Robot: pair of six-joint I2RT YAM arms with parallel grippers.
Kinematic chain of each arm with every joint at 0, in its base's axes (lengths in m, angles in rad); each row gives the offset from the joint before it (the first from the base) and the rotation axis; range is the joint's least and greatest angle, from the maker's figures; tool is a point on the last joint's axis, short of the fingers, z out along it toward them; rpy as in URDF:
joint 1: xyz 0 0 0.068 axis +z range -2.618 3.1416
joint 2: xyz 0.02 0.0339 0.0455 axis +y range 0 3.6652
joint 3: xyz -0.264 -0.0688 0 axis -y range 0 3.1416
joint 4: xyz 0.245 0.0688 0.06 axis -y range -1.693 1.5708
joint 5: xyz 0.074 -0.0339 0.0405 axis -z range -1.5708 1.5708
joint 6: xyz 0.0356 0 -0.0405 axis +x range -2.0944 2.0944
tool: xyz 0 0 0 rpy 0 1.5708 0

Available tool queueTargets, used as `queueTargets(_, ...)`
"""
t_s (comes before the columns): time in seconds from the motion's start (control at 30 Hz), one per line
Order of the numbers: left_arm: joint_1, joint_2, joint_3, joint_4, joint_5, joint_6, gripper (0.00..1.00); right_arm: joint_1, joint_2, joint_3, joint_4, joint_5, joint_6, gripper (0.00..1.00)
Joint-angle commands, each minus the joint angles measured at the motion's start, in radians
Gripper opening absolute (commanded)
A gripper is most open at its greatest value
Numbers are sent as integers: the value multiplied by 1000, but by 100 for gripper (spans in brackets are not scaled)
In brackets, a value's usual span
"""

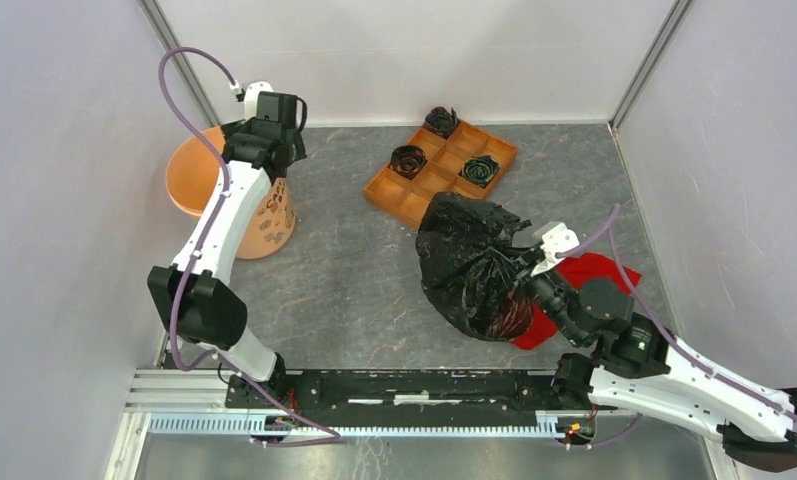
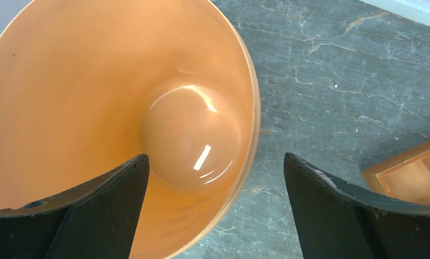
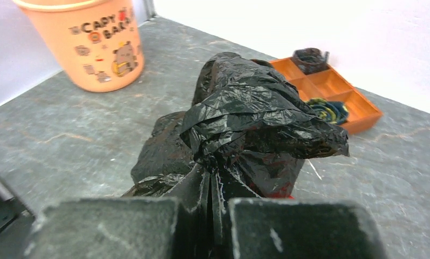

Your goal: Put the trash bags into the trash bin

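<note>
Top external — right tool point(image 1: 522, 285) pinches trash bag point(image 1: 469, 260), long axis near-to-far; left tool point(image 2: 215, 162) spread wide.

The trash bin point(image 1: 189, 185) is standing at ten o'clock on the table point(image 1: 354, 280), the tray point(image 1: 399, 200) is lying at one, and the trash bag point(image 1: 464, 260) is slumping just before it, overlapping the cloth point(image 1: 594, 272) at four.

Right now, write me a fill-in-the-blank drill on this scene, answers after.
1. The left gripper, over the trash bin, is ___ and holds nothing.
2. The right gripper is ___ on the trash bag.
3. The cloth by the trash bag is ___.
Answers: open; shut; red.
</note>
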Motion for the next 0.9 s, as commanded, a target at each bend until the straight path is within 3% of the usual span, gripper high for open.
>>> queueTargets(0.0, 27, -11, 1, 75, 107, 70, 99, 0, -20, 114, -144, -205, 42, 1)
queueTargets(0.1, 28, 2, -32, 76, 108, 71, 92, 0, 10, 186, -222, -275, 55, 1)
queueTargets(0.2, 28, -25, -112, 116, 117, 88, 76, 0, 42, 221, -260, -243, 43, 1)
queueTargets(0.4, 28, -99, -220, 152, 119, 131, 48, -1, -54, 83, -89, -167, 132, 1)
queueTargets(0.53, 28, -180, -280, 189, 215, 127, 38, 0, -106, 10, -20, -54, 167, 1)
queueTargets(0.7, 22, -269, -279, 133, 374, 105, 16, 0, -38, 149, -169, 24, 116, 1)
queueTargets(0.87, -58, -373, -399, 117, 606, 117, 2, -1, -25, 188, -189, 67, 127, 1)
